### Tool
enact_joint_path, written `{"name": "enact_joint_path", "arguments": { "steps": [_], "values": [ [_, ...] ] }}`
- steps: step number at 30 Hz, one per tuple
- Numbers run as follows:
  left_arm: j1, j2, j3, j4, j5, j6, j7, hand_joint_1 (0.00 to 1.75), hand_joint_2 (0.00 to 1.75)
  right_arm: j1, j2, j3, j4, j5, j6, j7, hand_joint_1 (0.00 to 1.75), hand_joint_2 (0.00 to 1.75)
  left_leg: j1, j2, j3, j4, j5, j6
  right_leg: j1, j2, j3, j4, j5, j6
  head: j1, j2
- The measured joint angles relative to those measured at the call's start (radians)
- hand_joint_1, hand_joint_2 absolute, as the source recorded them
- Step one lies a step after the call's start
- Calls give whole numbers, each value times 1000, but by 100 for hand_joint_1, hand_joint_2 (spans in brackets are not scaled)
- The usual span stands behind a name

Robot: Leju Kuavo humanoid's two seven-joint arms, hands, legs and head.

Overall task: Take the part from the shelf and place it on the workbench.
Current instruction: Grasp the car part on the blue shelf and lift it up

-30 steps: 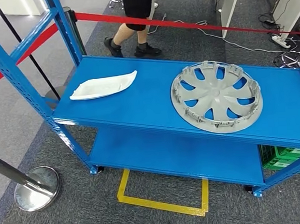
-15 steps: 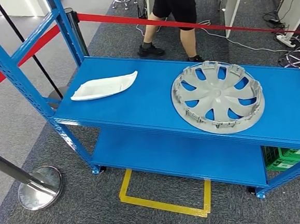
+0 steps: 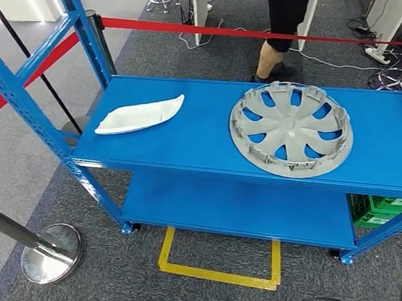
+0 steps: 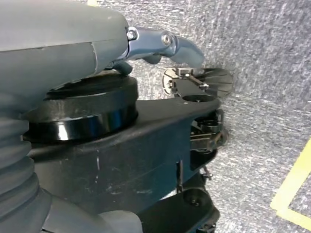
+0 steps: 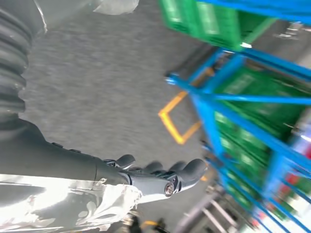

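We face shelf (image 3: 197,133); hubcap (image 3: 290,128) flat, right of frame. Right hand (image 5: 161,177) released, empty; left hand (image 4: 165,43) state unclear. We should grip hubcap rim, lift level.

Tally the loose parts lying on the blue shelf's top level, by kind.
Grey hubcap: 1
White curved panel: 1
Total: 2

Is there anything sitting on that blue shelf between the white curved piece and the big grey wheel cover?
No. In the head view, bare blue shelf separates the white curved part from the grey wheel cover.
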State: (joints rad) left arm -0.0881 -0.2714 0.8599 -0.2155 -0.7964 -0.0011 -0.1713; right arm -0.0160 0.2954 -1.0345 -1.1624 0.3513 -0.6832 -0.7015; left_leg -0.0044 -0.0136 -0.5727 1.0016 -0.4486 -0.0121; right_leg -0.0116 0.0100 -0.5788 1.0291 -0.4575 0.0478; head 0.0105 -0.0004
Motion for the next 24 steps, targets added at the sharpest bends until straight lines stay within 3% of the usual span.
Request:
{"name": "enact_joint_path", "arguments": {
  "steps": [2, 3, 6, 7, 8, 9, 10, 12, 13, 17, 19, 21, 22, 23, 24],
  "values": [
    [2, -1, 0, 0, -2, 0, 0, 0, 175, 12, 1, 26, -75, 7, 0, 0, 0, 175, 1, 0, 1, -4, 3, 13, -3, -1, -8, 17, -15, 9, 2, 0],
    [2, -1, 0, 0, -4, 0, 0, 0, 175, 16, 1, 38, -113, 12, 0, 0, 0, 175, 2, 1, 2, -6, 5, 18, -2, -2, -25, 53, -38, 12, 5, 0],
    [2, -3, 1, 0, -8, 0, 0, 0, 175, 33, 1, 78, -222, 16, 0, 0, 0, 175, 0, 3, 2, -7, 4, 28, -1, -2, -111, 240, -127, 15, 8, 0],
    [2, -3, 1, 0, -9, 0, 0, 0, 175, 42, 0, 94, -262, 15, 0, 0, 0, 175, -1, 3, 3, -6, 3, 29, 0, -2, -129, 276, -134, 16, 8, 0],
    [2, -3, 1, 0, -9, -1, 0, 0, 175, 51, 0, 111, -301, 13, 0, 0, 0, 175, -2, 2, 5, -6, 2, 29, 0, -2, -129, 275, -121, 16, 8, 0],
    [2, -4, 1, 0, -10, -1, 0, 0, 175, 57, -1, 129, -340, 9, 0, 0, 0, 175, -2, 2, 7, -6, 1, 29, -1, -3, -110, 235, -92, 15, 8, 0],
    [2, -4, 1, 0, -10, -1, 0, 0, 175, 63, -2, 147, -375, 4, 0, 0, 0, 175, -2, 1, 10, -6, 0, 26, -1, -3, -77, 167, -54, 15, 9, 0],
    [2, -5, 1, 0, -10, -1, 1, 0, 175, 75, -2, 182, -442, -9, 0, 0, 0, 175, -6, 0, 12, -3, -4, 19, -2, -2, -16, 46, -9, 11, 8, 0],
    [2, -5, 1, 0, -10, -1, 1, 0, 175, 85, -2, 202, -478, -16, 0, 0, 0, 175, -8, -1, 11, -2, -4, 14, -2, -1, -2, 17, -3, 8, 8, 0],
    [1, -5, 2, 0, -12, 0, 1, 0, 175, 127, -4, 292, -619, -30, 0, 0, 0, 175, -7, -1, 4, 7, -13, -6, -2, 0, 0, 5, 0, -15, 6, 0],
    [0, -4, 4, 0, -12, 1, 1, 0, 175, 147, -4, 342, -684, -32, 0, 0, 0, 175, -5, 1, -32, 83, -59, -19, -4, -3, 1, 2, 1, -25, 2, 0],
    [0, -3, 7, 0, -11, 1, 1, 0, 175, 168, -4, 394, -744, -34, 0, 0, 0, 175, -4, 1, -97, 214, -116, -26, -4, -5, 0, 2, 1, -29, 0, 0],
    [1, -3, 11, 0, -10, 1, 1, 0, 175, 178, -4, 419, -772, -34, 0, 0, 0, 175, -4, 1, -121, 260, -127, -28, -4, -6, 0, 2, 1, -30, 0, 0],
    [1, -2, 15, 0, -10, 1, 1, 0, 175, 186, -4, 442, -798, -33, 0, 0, 0, 175, -4, 1, -130, 274, -119, -28, -4, -6, 0, 3, 1, -30, 0, 0],
    [1, -2, 19, 0, -9, 1, 1, 0, 175, 193, -4, 464, -824, -31, 0, 0, 0, 175, -3, 1, -121, 252, -94, -27, -4, -5, 1, 3, 0, -30, 0, 0]
  ]
}}
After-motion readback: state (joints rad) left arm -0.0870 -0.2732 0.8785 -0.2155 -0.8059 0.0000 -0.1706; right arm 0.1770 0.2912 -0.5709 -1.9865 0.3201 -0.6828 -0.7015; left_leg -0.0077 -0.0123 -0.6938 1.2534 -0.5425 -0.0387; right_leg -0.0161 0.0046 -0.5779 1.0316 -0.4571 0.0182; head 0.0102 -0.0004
